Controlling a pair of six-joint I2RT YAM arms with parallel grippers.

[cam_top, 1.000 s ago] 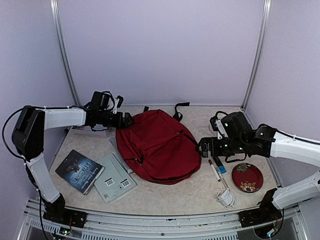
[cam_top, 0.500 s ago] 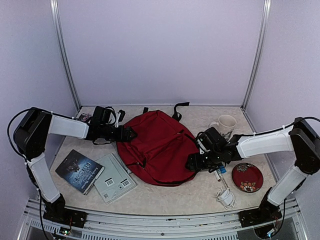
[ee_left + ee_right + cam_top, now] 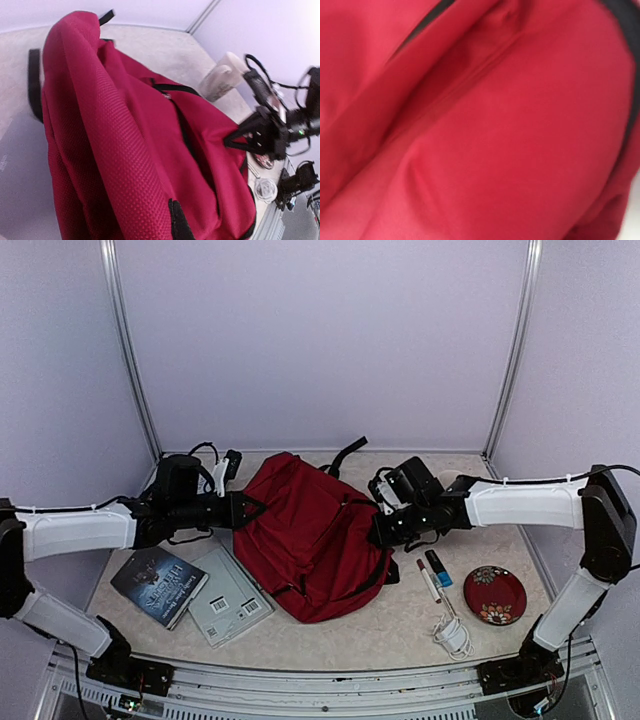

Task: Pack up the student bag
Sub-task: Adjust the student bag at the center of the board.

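Your backpack (image 3: 315,540) lies mid-desk and looks closed, so by my reading nothing is packed yet. Your left tool (image 3: 252,508) and right tool (image 3: 380,532) are each pinched narrow on its fabric at opposite sides. The books (image 3: 160,583), pens (image 3: 432,575) and cable (image 3: 452,635) lie outside.

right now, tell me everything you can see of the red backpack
The student bag is a large dark-red backpack of woven-looking fabric with black zippers, seemingly closed, and a black strap sticking out at its far end. It lies in the middle of the table, bunched and partly raised. The left end effector pinches its left edge, the right end effector its right side, both shut on fabric.
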